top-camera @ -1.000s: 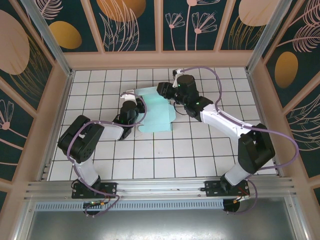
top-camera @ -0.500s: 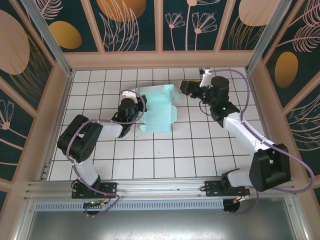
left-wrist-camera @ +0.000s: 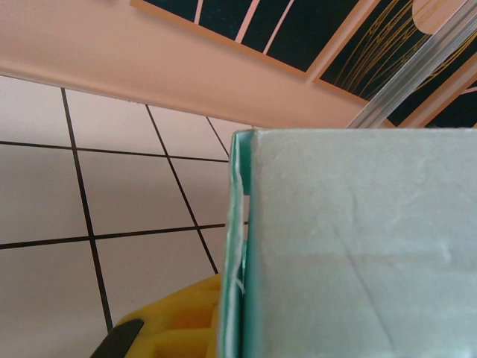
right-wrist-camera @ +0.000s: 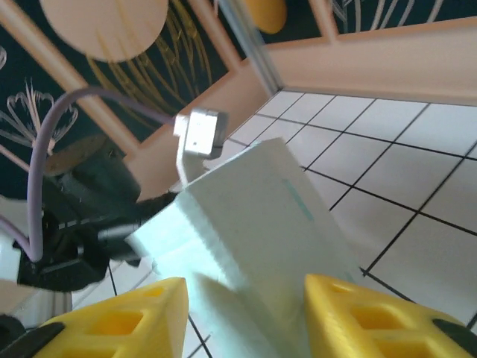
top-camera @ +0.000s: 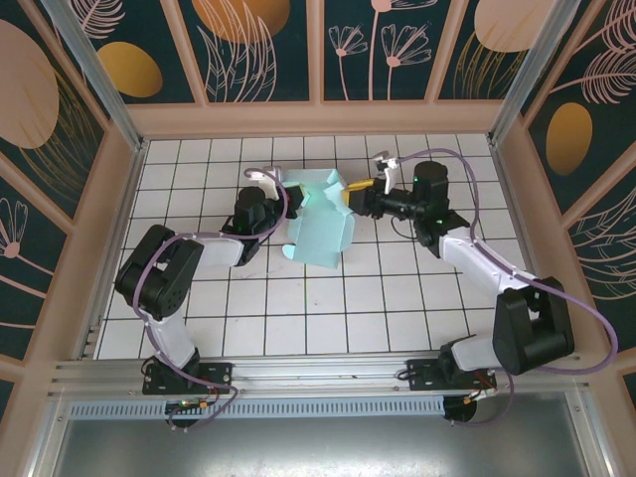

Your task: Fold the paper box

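Toward 12 o'clock on the tiled table (top-camera: 397, 298), the paper box (top-camera: 316, 227) lies half-formed. At its 9 o'clock edge the left gripper (top-camera: 278, 211) is pinched onto a side wall, probably to anchor it. The right gripper (top-camera: 355, 195), fingers spread, straddles a flap at 2 o'clock, likely to fold it. Half a second ago it hung just off the box, out toward 2 o'clock.

We are looking down from high at the near edge over the table (top-camera: 298, 308). At the left wrist we are sitting against the paper box (left-wrist-camera: 358, 246), facing the far wall (left-wrist-camera: 149, 67); at the right wrist we are facing leftward, close to that same box, which all three views are sharing.
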Available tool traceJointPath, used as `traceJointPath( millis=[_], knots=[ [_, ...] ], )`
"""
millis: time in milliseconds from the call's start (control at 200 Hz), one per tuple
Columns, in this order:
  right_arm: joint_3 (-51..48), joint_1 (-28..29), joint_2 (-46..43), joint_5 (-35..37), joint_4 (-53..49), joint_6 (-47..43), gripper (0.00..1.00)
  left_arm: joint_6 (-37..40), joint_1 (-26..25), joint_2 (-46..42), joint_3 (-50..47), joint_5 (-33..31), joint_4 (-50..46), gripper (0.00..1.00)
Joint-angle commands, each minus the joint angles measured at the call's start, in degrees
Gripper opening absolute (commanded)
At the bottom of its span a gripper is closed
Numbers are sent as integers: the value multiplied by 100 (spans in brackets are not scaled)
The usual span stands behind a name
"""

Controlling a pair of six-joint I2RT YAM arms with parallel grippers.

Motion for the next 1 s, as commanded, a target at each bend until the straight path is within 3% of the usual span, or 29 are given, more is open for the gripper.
traceJointPath(
  millis=[0,521,751,996],
  knots=[
    [283,260,150,10,-391,-576,36,-75,24,104,183,115,-35,0],
    [768,885,588,2822,-1225,-1256,32,-5,24,33,145,192,-111,0],
    [1038,1221,882,4248,-1195,-1214,17,139,24,-70,97,97,-233,0],
    [1214,1513,1156,5249,-1056,-1168,15,197,24,-85,96,169,-339,0]
  ],
)
